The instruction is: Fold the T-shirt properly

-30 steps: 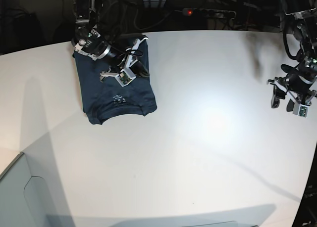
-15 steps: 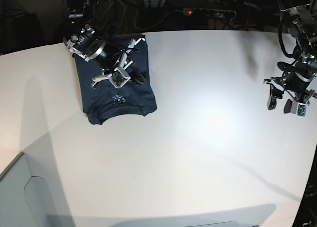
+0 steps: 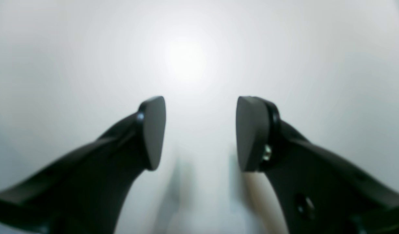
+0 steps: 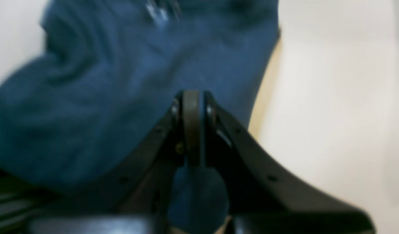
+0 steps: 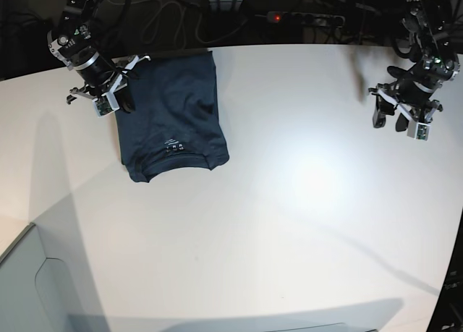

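T-shirt [image 5: 172,115] lies folded into a compact rectangle at the bench's [image 5: 289,202] far corner, on the base view's left, long axis running near-to-far. Right tool [image 5: 108,100] sits at its far-left edge, much the nearer arm, pads pressed together; no cloth visibly pinched, though blur leaves contact unclear. Left tool [image 3: 199,130] hovers well apart over bare bench, spread wide, empty.

We are seeing T-shirt [image 5: 173,115] lying folded into dark rectangle on white table [image 5: 289,223], neckline label facing near edge. Right gripper [image 5: 123,100] is hanging at shirt's far-left corner, jaws looking closed. Left gripper [image 5: 389,121] is hovering above bare table well apart from shirt, 2 fingers spread, holding nothing.
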